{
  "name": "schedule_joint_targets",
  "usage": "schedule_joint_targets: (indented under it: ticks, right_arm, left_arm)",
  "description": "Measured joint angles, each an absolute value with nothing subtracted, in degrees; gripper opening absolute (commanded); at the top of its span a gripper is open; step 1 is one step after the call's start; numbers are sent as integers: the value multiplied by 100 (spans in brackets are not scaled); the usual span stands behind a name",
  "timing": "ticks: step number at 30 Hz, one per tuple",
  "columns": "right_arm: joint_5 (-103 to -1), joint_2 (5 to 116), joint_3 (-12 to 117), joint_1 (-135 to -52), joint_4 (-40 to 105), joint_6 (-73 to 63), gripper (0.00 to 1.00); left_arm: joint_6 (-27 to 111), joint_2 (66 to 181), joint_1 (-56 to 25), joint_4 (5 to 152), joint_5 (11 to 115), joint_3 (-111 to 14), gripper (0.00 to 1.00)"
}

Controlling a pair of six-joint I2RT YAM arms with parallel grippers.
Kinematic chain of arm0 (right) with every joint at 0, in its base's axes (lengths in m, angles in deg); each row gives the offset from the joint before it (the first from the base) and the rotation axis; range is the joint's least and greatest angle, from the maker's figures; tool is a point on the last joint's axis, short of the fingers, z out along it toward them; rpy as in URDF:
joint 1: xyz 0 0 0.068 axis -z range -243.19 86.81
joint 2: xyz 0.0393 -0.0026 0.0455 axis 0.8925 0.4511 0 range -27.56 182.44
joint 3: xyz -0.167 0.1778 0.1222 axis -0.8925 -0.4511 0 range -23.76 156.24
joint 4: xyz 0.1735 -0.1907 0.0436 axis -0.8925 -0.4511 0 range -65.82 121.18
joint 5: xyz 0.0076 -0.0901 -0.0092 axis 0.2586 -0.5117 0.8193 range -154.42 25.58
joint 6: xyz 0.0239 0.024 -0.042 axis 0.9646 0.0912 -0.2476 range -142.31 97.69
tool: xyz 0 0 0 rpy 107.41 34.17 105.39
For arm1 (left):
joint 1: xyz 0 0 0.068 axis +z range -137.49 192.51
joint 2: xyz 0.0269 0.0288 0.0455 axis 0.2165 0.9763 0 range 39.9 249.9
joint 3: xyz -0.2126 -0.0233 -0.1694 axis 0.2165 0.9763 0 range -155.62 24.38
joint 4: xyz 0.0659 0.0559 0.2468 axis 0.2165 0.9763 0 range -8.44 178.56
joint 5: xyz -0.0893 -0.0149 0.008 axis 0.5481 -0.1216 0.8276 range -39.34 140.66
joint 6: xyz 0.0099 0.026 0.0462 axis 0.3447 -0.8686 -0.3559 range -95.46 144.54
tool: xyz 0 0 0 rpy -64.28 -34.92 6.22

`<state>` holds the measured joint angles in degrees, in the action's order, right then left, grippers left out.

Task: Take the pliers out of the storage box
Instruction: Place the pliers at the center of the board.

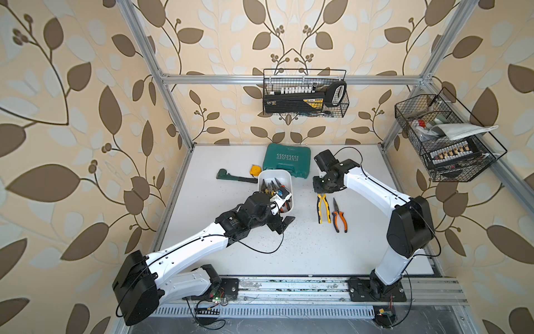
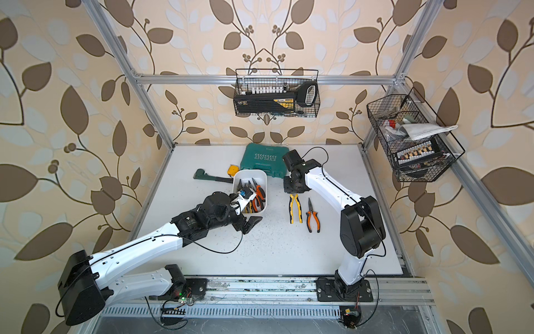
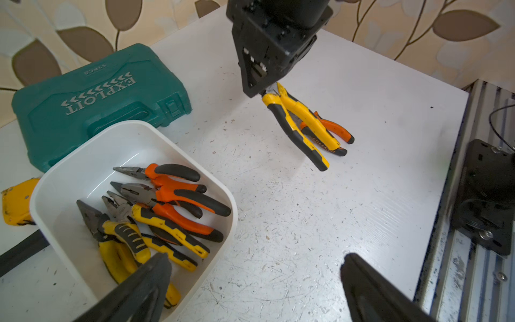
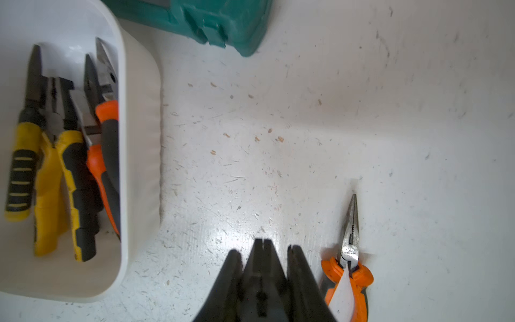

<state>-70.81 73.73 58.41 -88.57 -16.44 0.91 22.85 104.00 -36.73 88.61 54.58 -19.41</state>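
Seven pliers – five boxed, two out – one storage box, one teal case, two wire baskets, one pipe wrench

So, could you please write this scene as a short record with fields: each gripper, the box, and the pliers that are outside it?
left gripper: open, empty, close to the storage box
right gripper: shut on the head of the yellow-and-black pliers, away from the box
yellow-and-black pliers: handles slope down toward the table; contact unclear
orange long-nose pliers: flat on the table beside the yellow pair, untouched
box contents: several pliers, orange and yellow handles, piled together
other: teal case behind the box
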Motion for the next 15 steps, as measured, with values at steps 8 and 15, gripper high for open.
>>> schedule_joint_targets:
  ticks: [8, 15]
  right_arm:
    - [-7049, 7802, 5415, -8827, -1110, 236, 0]
    - [-6994, 8272, 5358, -8814, -872, 321, 2]
  left_arm:
    - [2024, 10441, -3673, 8826, 5878, -1941, 99]
    - [1985, 10439, -3673, 8828, 5880, -1886, 99]
